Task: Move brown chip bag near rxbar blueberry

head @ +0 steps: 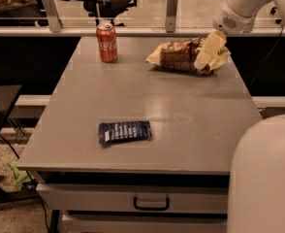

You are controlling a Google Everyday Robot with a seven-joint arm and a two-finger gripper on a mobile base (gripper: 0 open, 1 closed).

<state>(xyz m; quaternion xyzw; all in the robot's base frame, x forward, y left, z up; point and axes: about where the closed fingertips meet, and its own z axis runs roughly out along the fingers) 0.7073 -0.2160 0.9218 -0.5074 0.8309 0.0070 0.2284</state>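
The brown chip bag lies on its side at the far right of the grey table. It is crinkled dark brown with pale cream ends. The rxbar blueberry lies flat near the table's front edge, left of centre, far from the bag. My gripper comes down from the upper right on a white arm. Its cream fingers are over the right end of the bag and cover part of it.
A red soda can stands upright at the far left of the table. A rail with posts runs behind the table. A drawer with a handle is below the front edge. The robot's white body fills the lower right.
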